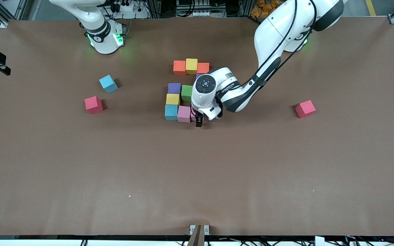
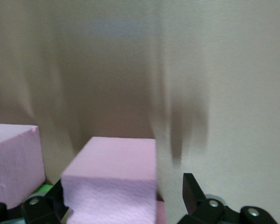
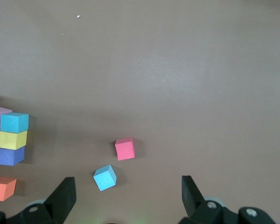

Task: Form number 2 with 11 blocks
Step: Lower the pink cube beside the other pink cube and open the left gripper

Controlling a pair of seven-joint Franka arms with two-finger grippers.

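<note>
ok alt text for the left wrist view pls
Open left gripper straddles a pink foam cube resting on the brown table, left finger against its side, right finger apart from it. A second pink foam cube sits beside it, with a sliver of green cube between them.

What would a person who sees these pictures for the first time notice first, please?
First, the cluster of coloured blocks in the middle of the table, shaped almost like a blocky digit. The left gripper stands low at the end of its row nearest the front camera, jaws open around a pink block. Then the stray cubes: a light blue cube and a red cube toward the right arm's end, another red cube toward the left arm's end.
</note>
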